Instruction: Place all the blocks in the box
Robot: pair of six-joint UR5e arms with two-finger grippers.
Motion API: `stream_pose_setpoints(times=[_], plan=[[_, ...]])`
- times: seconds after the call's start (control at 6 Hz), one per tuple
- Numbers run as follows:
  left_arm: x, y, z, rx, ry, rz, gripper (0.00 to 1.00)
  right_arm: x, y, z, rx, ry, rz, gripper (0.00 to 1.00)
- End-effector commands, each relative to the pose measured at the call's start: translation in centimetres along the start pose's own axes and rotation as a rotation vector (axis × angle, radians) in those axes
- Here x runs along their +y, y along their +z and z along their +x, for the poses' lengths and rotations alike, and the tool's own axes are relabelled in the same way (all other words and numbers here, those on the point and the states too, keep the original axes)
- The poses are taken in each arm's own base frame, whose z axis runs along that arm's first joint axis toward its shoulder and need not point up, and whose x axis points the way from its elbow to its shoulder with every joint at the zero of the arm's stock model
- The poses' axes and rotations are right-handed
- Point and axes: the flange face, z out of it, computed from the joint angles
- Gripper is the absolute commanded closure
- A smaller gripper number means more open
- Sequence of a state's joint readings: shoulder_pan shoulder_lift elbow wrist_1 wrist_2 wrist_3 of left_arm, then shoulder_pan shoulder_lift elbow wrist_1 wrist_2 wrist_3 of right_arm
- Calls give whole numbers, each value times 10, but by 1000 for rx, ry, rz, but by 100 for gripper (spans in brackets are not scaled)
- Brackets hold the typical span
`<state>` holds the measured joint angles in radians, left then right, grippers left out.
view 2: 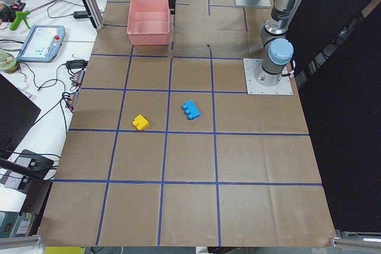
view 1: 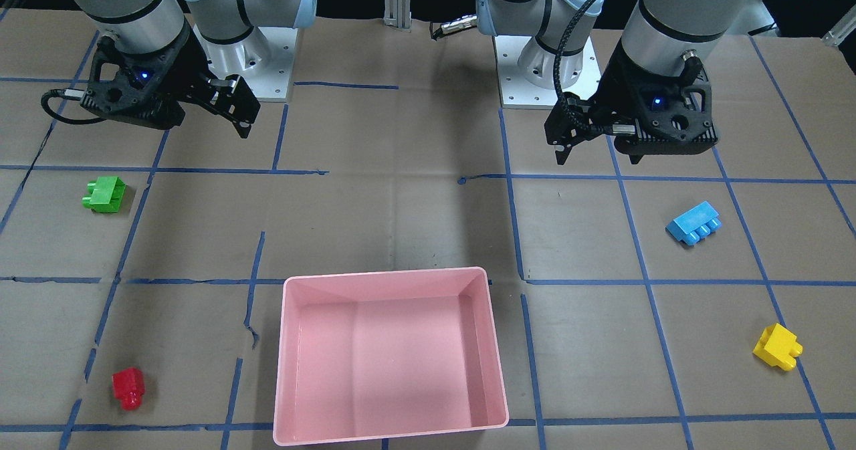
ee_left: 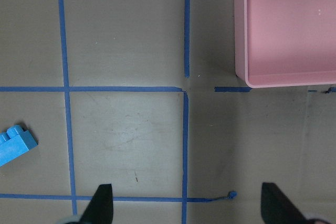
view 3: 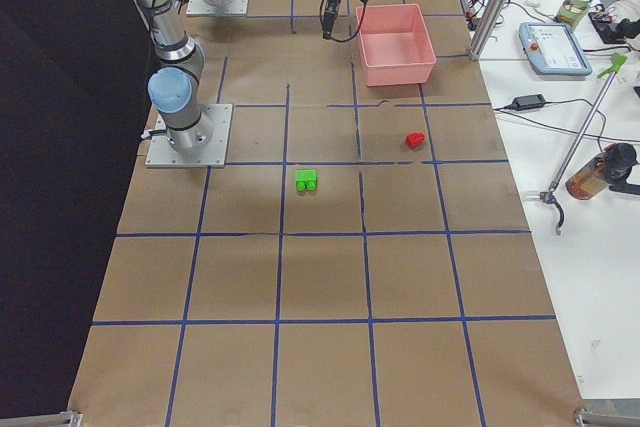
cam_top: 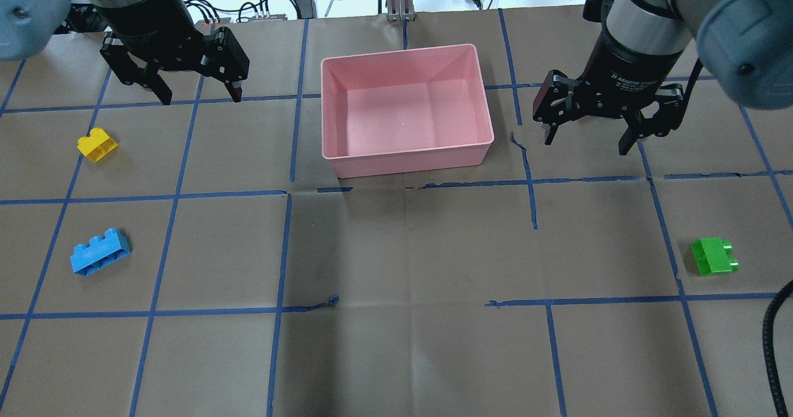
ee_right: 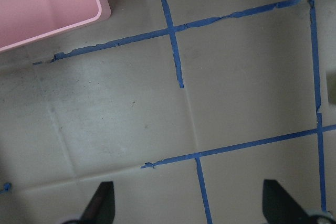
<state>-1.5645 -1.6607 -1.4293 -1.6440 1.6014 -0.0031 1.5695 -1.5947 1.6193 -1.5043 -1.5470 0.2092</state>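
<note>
Left hand [cam_top: 201, 99], right hand [cam_top: 585, 146]: fingers spread, empty. Right wrist label [cam_top: 632, 82] reads "Adaptive".

The box [cam_top: 403, 110] is a shallow pink tub with rounded corners. It stands upright and empty at the far middle of the table in front of me. All four blocks lie outside it, well apart from it and from each other. The yellow block [cam_top: 97, 145] lies on my left, about level with the near wall of the box. The longer light blue block [cam_top: 100, 251] is also on my left, nearer to me, and is turned a little askew. The green block [cam_top: 714, 256] lies on my right, near, with its studs pointing sideways to the right. The small red block [view 1: 128, 388] lies on my far right.
</note>
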Motion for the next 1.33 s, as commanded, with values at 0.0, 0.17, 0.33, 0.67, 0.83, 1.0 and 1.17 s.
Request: stream_pose_setpoints(times=[0.0, 0.17, 0.33, 0.67, 0.83, 1.0, 1.17], plan=[[1, 0, 0, 0, 0, -1, 1, -3, -28, 0, -5, 2, 25, 0], [-3, 5, 0, 0, 0, -4, 1, -3, -36, 2, -4, 8, 17, 0], [-5, 7, 0, 5, 0, -4, 1, -8, -40, 1, -4, 8, 20, 0], [-7, 8, 0, 2, 0, -4, 1, -11, -36, 0, -12, 9, 8, 0], [-7, 8, 0, 2, 0, -4, 1, -11, -34, -1, -20, 7, 6, 0], [-10, 2, 0, 11, -2, 8, 1, -13, -30, 5, -2, 7, -2, 0], [-11, 3, 0, 11, 0, 6, 1, -19, -31, 18, -3, 10, -3, 0]])
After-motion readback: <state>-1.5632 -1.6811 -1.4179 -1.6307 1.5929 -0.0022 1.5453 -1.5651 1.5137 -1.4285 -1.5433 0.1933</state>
